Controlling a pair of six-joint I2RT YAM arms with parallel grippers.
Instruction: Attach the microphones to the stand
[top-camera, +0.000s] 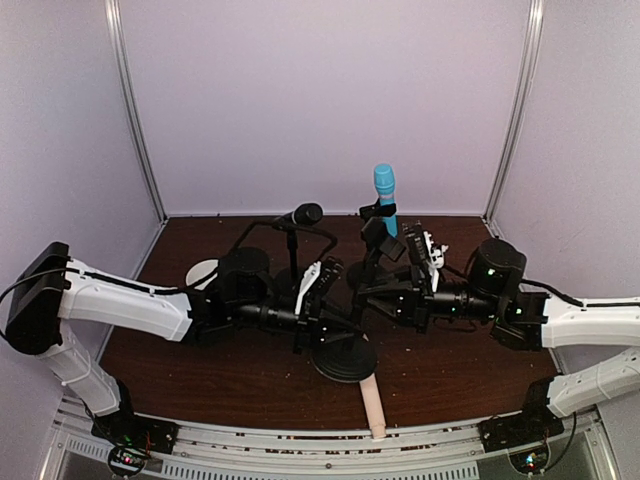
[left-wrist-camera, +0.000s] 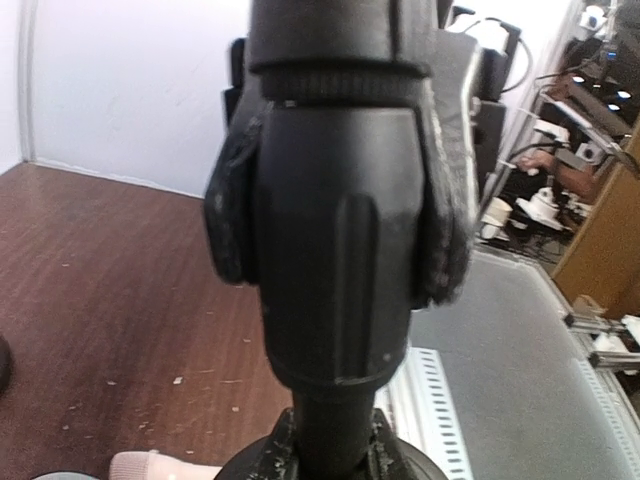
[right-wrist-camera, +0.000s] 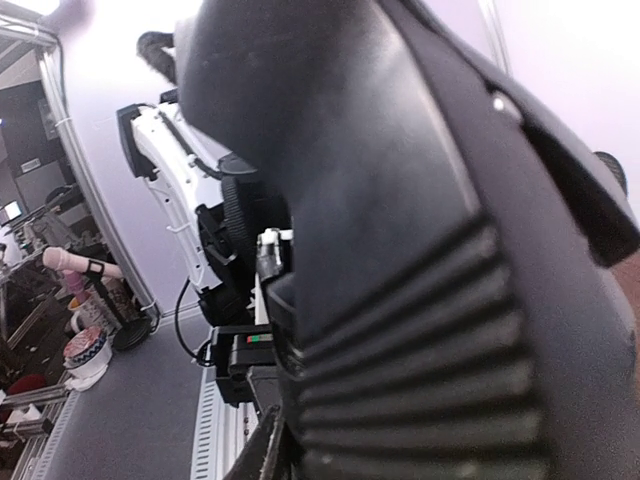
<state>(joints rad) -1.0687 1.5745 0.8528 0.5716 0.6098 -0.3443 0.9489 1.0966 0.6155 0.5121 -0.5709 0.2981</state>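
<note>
Blue microphone (top-camera: 385, 190) upright, black microphone (top-camera: 303, 214) at its 9 o'clock, both on stand (top-camera: 345, 360). Pink microphone (top-camera: 374, 400) flat on table (top-camera: 450, 365), 6 o'clock of base. Left fingers (left-wrist-camera: 445, 200) pinching stand pole. Right fingers (top-camera: 378, 297) at pole, spread unclear.

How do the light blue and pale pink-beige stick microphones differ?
Pose: light blue stick microphone stands upright; pale pink-beige stick microphone lies flat. Place: blue is clipped on the black stand; pink-beige rests at the brown table's near edge. Both are slim sticks.
</note>
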